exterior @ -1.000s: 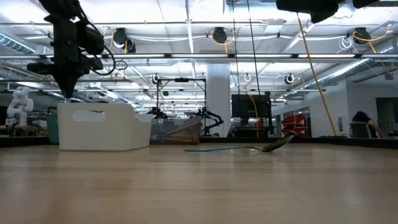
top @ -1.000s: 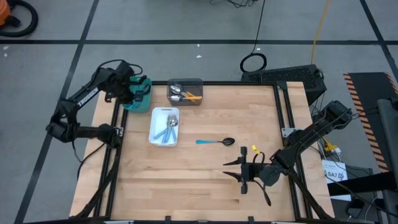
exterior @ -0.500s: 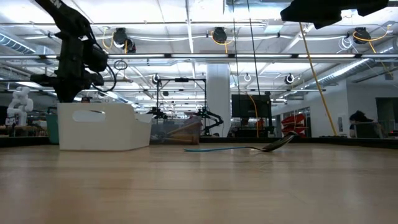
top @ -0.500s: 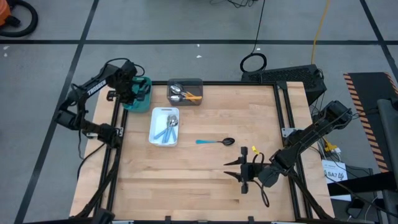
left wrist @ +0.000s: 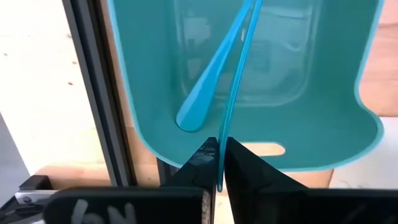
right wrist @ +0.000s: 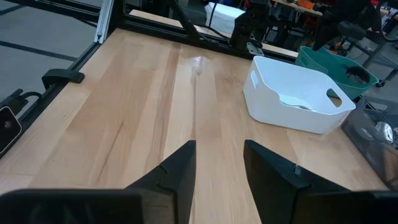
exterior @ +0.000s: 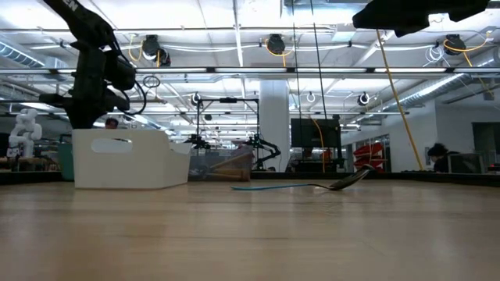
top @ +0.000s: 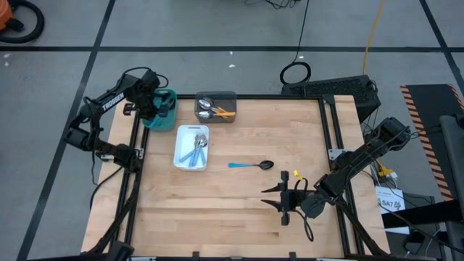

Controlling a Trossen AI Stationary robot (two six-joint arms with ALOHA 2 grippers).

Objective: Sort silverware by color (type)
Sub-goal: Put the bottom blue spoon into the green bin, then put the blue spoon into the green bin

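My left gripper [top: 154, 106] stands over the teal tray [top: 165, 110] at the table's far left corner, shut on a light-blue spoon handle [left wrist: 233, 93]. A second light-blue handle [left wrist: 208, 87] lies inside that tray. One spoon with a light-blue handle and a black bowl [top: 251, 165] lies flat on the bare table near the middle; the low view shows it too [exterior: 305, 186]. My right gripper [top: 280, 198] hovers open at the near right, with nothing between its fingers [right wrist: 180, 171]. My left gripper pinches the thin light-blue handle [left wrist: 219, 163] between its two fingers, which come from above and point down. The handle shows edge-on and runs from the fingers down into the teal tray. Its lower end lies outside the picture.
A white tray [top: 192, 147] holding light-blue spoons stands next to the teal one. A grey tray [top: 216, 107] with orange-handled spoons sits at the far edge. Black frame rails [top: 135, 138] border the table. Open wood lies between the trays and my right gripper.
My left gripper has sunk toward the teal tray, and in the low view its tips have dropped behind the white tray. Over the last half second it has kept its place.
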